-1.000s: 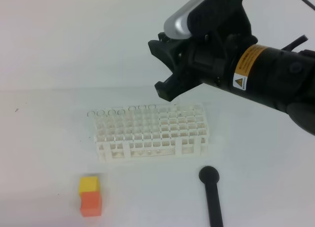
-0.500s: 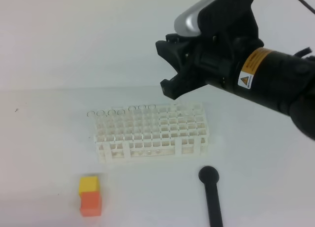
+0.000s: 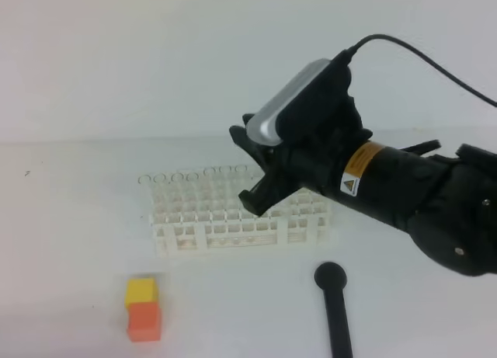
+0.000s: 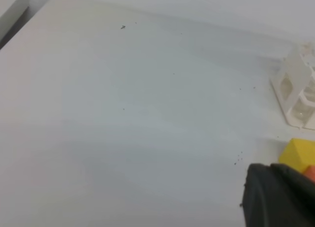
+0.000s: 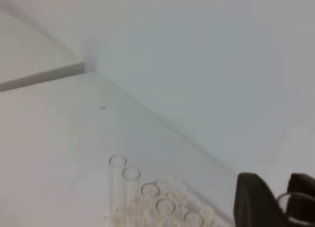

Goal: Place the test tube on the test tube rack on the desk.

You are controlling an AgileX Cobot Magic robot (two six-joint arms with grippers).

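Note:
The white lattice test tube rack stands on the desk, with several empty glass tubes along its back row. My right gripper hangs tilted just above the rack's right half. In the right wrist view a clear test tube rim shows between its dark fingers, which are shut on it. The back-row tubes and the rack lie below and to the left. My left gripper is a dark closed shape low in the left wrist view, holding nothing, near the rack's end.
A yellow-and-orange block sits on the desk in front of the rack's left end, also seen as the block beside the left gripper. A black rod with a round head lies front right. The desk's far edge meets a white wall.
My right arm has come down and to the left, from high above the rack's back right corner to close over its right half. The grip and the left arm are unchanged.

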